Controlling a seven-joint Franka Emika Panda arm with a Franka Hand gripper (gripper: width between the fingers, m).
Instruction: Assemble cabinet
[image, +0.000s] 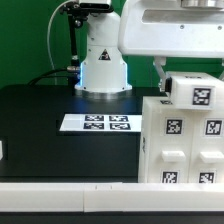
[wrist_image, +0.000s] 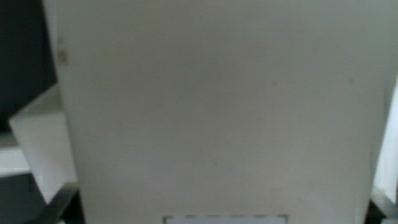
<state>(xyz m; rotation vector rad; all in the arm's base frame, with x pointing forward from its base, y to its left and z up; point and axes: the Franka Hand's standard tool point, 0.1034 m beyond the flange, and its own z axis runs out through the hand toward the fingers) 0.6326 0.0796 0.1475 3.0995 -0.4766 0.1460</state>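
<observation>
In the exterior view the cabinet's large white box frame (image: 180, 150) stands at the right, with black-and-white tags on its faces. A smaller white tagged block (image: 196, 93) sits at its top. My gripper (image: 190, 78) comes down from above and is shut on this block, with one dark finger (image: 160, 70) showing along the block's left side. In the wrist view the block's plain white face (wrist_image: 222, 110) fills nearly the whole picture, and the dark fingertips show at the lower left and right edges. A lower white part (wrist_image: 39, 140) shows beside it.
The marker board (image: 97, 123) lies flat on the black table (image: 40, 130) left of the cabinet. Behind it stands the white domed robot base (image: 103, 62). A white strip (image: 70, 190) runs along the table's front edge.
</observation>
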